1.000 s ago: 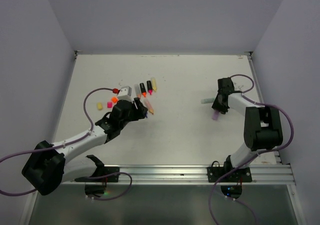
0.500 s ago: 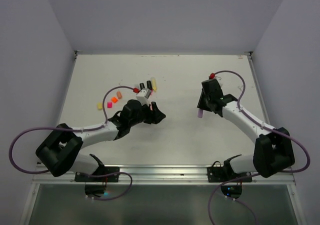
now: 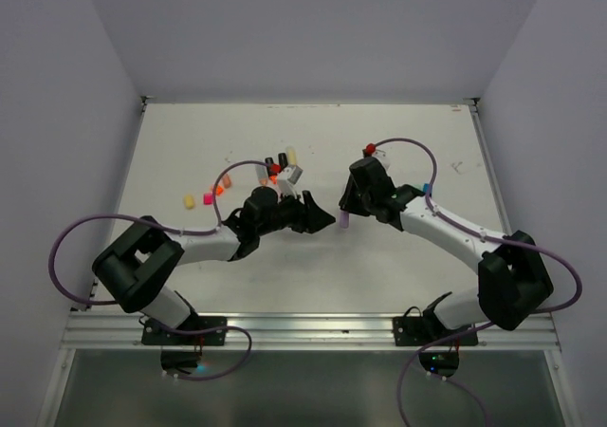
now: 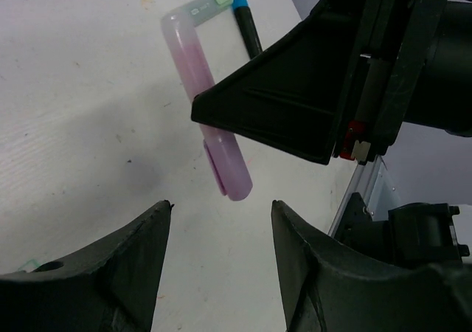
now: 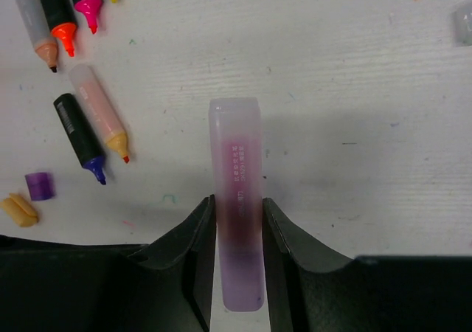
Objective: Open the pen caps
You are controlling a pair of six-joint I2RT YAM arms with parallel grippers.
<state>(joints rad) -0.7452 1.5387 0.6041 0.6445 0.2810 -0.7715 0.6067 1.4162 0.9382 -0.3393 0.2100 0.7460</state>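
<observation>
While the right gripper [image 5: 238,201] is clamped across the middle of the translucent pale-purple highlighter pen [image 4: 193,74], the pen's darker purple clipped cap end [image 4: 233,177] points at the left gripper [image 4: 221,205], whose jaws stand roughly half apart and empty, just short of that end. Judgement: align the left jaws with the pen's axis, slide them over the cap only and not the body, close firmly, then pull straight apart without bending. Risk: the pen may slip through the right fingers; loose yellow, pink and orange plastic caps [image 3: 207,197] lie well apart on the white tabletop [image 3: 398,142].
</observation>
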